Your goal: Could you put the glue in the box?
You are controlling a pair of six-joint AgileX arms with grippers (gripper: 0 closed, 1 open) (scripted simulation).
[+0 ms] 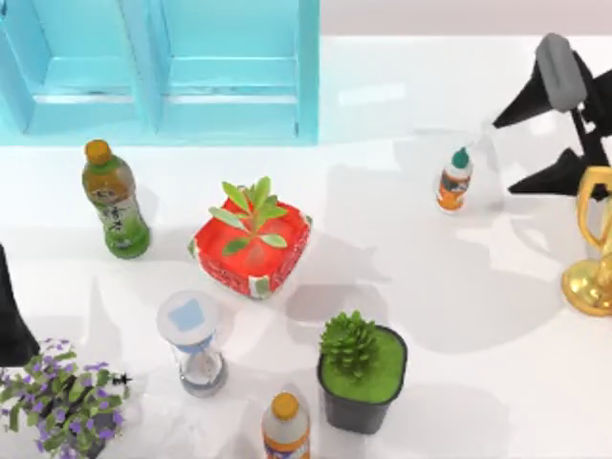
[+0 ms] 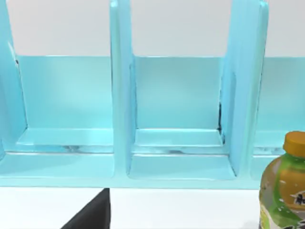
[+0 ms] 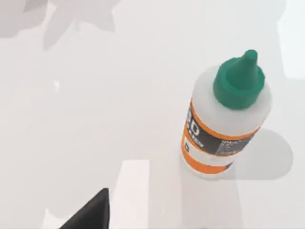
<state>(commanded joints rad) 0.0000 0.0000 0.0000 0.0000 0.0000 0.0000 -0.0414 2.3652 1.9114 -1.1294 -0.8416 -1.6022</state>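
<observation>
- the glue (image 1: 455, 180) stood upright on the white table (image 1: 430, 316), toward the right side, well apart from the blue box (image 1: 163, 72) at the back left.
- the right gripper (image 1: 521, 153) was just beside the bottle, its two dark fingers (image 1: 521, 103) spread wide and holding nothing.
- the bottle looked light and small, with a smooth plastic body that probably slips and gives a little.
- i judged the best hold to be across the labelled body, below the green cap (image 3: 239, 80).
- the left gripper (image 1: 11, 316) was parked at the left edge; i could not tell its fingers.
</observation>
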